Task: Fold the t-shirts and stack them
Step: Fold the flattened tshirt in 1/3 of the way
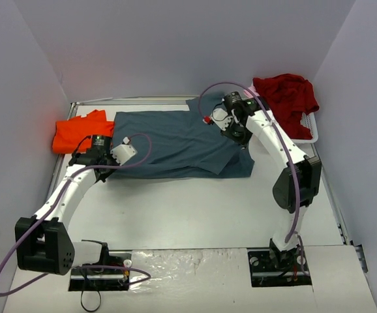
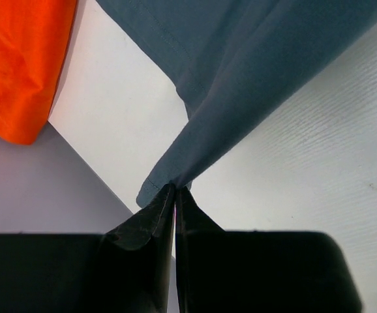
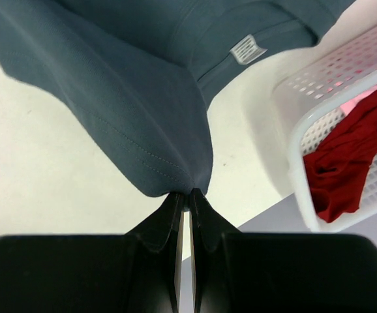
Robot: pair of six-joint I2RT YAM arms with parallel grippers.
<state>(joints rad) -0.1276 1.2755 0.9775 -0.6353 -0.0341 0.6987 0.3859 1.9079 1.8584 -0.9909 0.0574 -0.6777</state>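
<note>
While your left gripper [image 2: 175, 189] and right gripper [image 3: 188, 193] are each pinched shut on the slate blue-grey t-shirt [image 1: 175, 143], it lies spread on the table's [image 1: 195, 215] far half, long axis running 9 to 3 o'clock, the left at its 8 o'clock corner, the right near its 3 o'clock edge

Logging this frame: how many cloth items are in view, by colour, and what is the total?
slate blue-grey t-shirt: 1
orange t-shirt: 1
dark red t-shirt: 1
pink cloth, seen only through the white basket, too hidden to call a shirt: 1
Total: 4
</note>
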